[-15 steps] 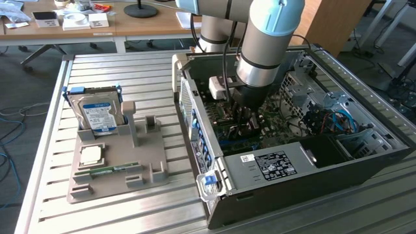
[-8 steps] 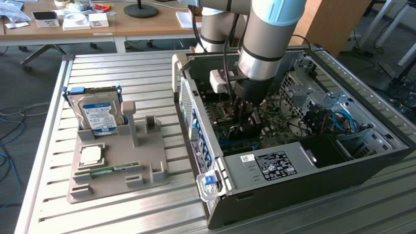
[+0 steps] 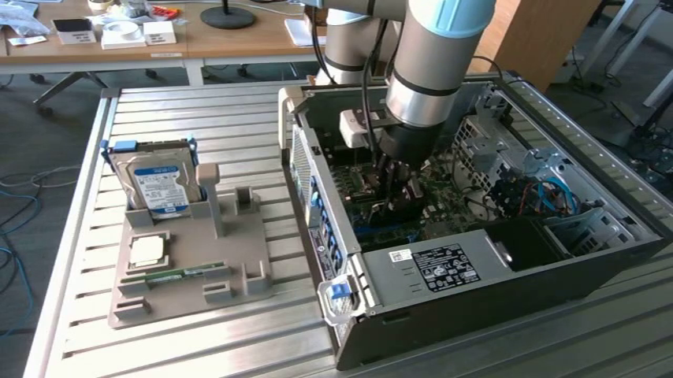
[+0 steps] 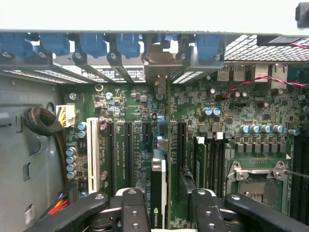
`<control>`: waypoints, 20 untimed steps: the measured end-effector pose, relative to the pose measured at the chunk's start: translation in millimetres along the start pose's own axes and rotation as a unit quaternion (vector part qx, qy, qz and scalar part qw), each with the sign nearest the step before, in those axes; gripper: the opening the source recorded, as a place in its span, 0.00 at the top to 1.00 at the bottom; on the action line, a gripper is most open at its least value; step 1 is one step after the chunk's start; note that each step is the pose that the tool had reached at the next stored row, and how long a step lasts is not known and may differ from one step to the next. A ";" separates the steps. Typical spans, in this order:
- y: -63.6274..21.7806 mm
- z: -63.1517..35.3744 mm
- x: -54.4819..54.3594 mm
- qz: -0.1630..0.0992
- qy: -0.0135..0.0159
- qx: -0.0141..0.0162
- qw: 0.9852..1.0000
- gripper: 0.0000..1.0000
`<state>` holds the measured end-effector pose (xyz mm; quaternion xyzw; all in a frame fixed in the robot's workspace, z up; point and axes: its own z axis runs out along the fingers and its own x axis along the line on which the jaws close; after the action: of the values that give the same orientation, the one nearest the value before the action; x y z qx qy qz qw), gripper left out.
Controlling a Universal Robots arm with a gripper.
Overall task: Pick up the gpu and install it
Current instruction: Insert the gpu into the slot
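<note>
Down inside the open computer case [image 3: 589,260] on the bench [image 3: 210,339], the gripper [image 4: 161,205] hangs low over the motherboard [image 4: 227,121]. Its fingers [image 4: 130,208] stand spread on either side of the gpu [image 4: 158,193], which stands edge-on in a slot between them.

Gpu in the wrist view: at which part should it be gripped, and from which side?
Grip the gpu by its free long edge, pinching its two flat faces, coming straight in through the case's open side. It stands on edge on the motherboard, so only that edge faces outward.
</note>
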<state>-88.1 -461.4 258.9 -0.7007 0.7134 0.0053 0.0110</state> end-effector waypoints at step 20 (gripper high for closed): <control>0.0 4.9 0.1 0.000 0.000 0.000 1.000 0.67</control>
<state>-88.1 -461.4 254.0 -0.7007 0.7134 0.0052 0.0109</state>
